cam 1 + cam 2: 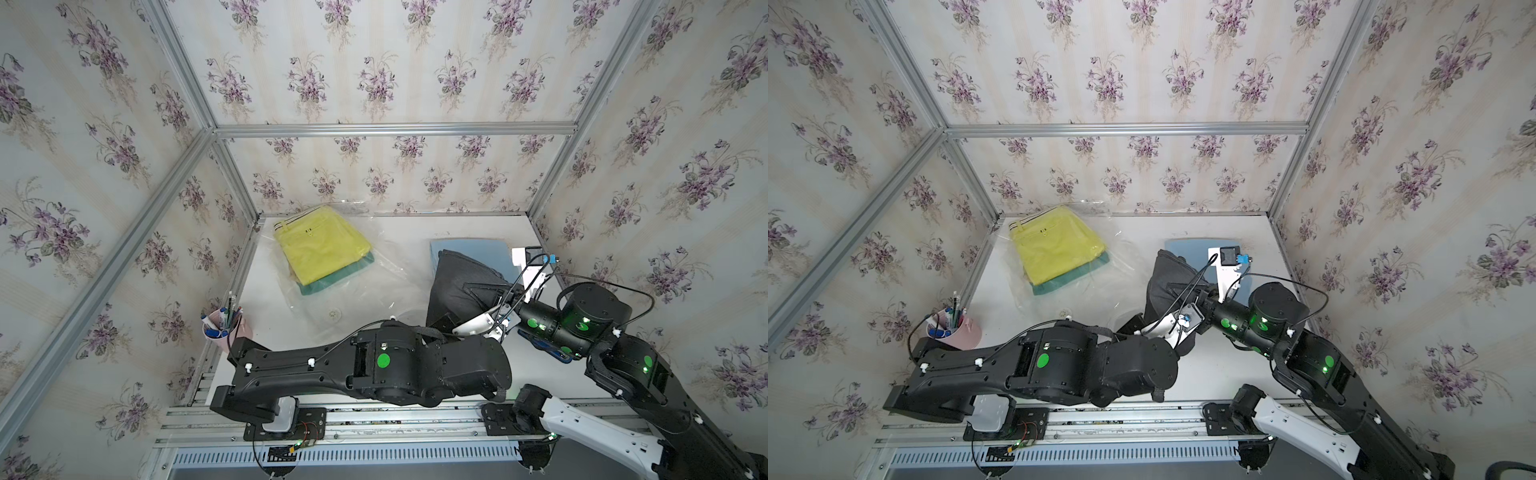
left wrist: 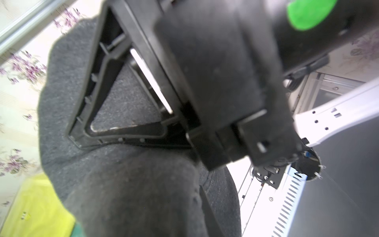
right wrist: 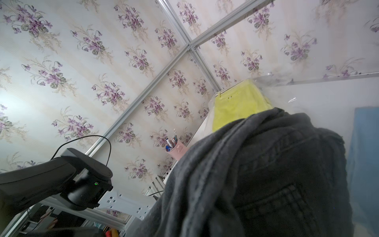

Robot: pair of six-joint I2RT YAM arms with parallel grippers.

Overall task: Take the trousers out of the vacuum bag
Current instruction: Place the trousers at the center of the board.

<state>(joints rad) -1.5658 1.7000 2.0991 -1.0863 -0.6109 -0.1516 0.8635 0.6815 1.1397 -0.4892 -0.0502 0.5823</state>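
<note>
The black trousers (image 1: 457, 278) hang bunched at both grippers. They are outside the vacuum bag (image 1: 365, 286), to its right, over the light blue trousers (image 1: 469, 249). Their long axis runs front to back, with the narrow end toward the rear wall. The right gripper (image 1: 489, 293) and the left gripper (image 1: 441, 323) are each pinched nearly closed on the cloth (the fingertips are mostly buried in folds).
</note>
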